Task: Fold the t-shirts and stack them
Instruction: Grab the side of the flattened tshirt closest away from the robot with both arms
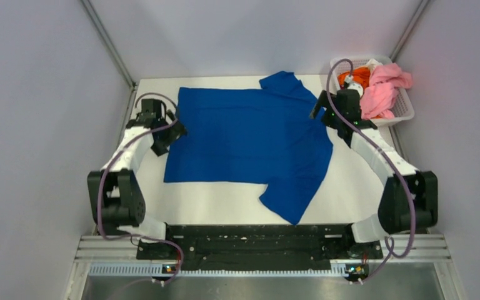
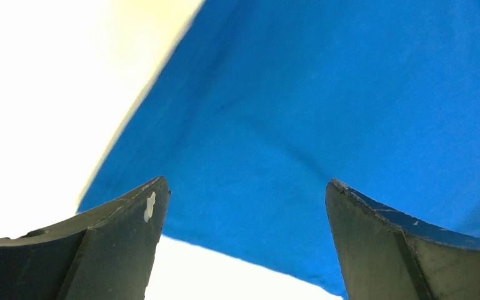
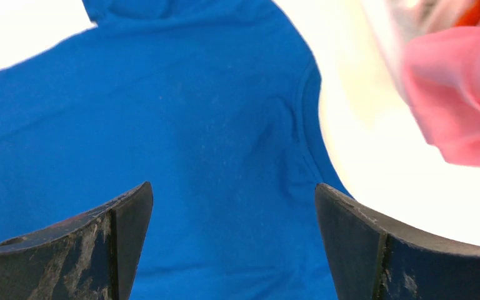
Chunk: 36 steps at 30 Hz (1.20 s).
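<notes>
- your blue t-shirt lies spread flat on the table, one sleeve pointing near, one far; the pink tee and orange tee sit bunched in the basket at far right
- left gripper hangs at the shirt's left edge, right gripper at its right edge; both have fingers spread wide, holding nothing
- I'd drop straight down and bite the cloth right at the edge; lift both sides level so the fold lands straight
</notes>
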Each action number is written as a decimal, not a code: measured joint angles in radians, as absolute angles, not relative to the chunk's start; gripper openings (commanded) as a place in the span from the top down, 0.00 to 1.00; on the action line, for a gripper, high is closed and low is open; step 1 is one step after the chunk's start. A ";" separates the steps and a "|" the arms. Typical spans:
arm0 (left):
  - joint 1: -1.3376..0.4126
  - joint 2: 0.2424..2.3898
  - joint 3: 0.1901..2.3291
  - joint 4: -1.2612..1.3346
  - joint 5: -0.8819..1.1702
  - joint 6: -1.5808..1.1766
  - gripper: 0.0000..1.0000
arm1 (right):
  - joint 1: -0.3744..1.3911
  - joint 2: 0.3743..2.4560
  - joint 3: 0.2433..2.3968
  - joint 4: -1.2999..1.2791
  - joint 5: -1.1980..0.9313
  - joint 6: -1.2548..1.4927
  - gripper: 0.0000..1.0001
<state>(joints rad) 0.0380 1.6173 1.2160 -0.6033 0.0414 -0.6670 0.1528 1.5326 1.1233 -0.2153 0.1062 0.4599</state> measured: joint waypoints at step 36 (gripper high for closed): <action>0.149 1.490 0.796 -0.535 -0.121 -0.913 1.00 | 0.197 1.404 0.958 -0.252 0.171 0.503 0.02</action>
<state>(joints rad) 0.1486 1.4902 0.7956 -0.5350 -0.1211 -0.9134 0.1974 1.4040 0.9581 -0.2516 0.1715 0.5026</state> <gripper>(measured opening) 0.026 0.986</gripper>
